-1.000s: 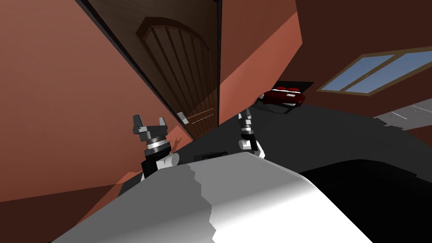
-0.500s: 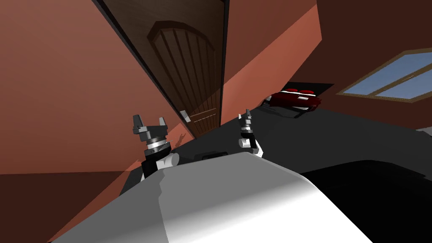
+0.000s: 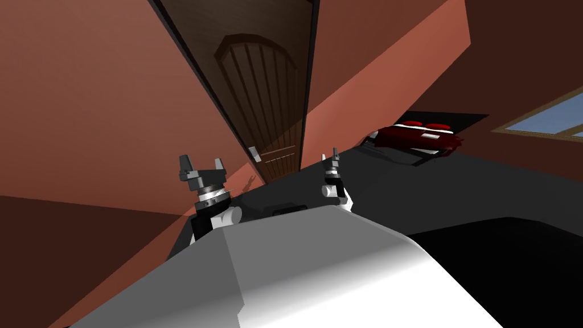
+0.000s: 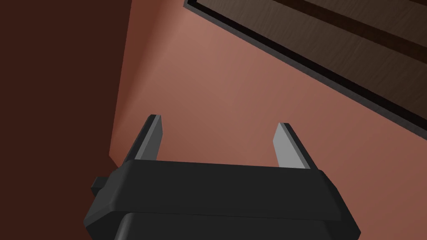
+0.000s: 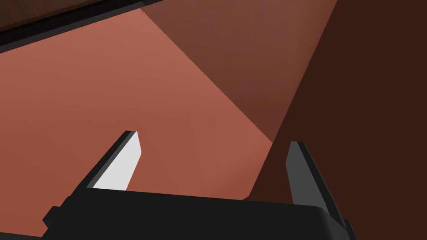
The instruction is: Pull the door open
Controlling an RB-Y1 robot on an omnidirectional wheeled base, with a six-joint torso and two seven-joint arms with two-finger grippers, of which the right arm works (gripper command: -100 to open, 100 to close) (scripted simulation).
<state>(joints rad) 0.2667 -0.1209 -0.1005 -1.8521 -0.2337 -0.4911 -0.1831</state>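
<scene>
A reddish-brown wall (image 3: 85, 114) stood at the left. The left hand (image 3: 203, 165) was raised before it, fingers spread wide with nothing between them. Just to its right stood the door (image 3: 262, 85), dark brown wood with an arched panel, set in a dark frame (its small light handle (image 3: 254, 154) sat on the edge nearer the left hand, touched by neither hand). Past the door's other edge the right hand (image 3: 329, 155) pointed at the wall, also wide and empty. Farther right a dark red thing (image 3: 424, 136) lay low on the dark floor (image 3: 455, 182), and a window (image 3: 546, 117) showed at the edge.
</scene>
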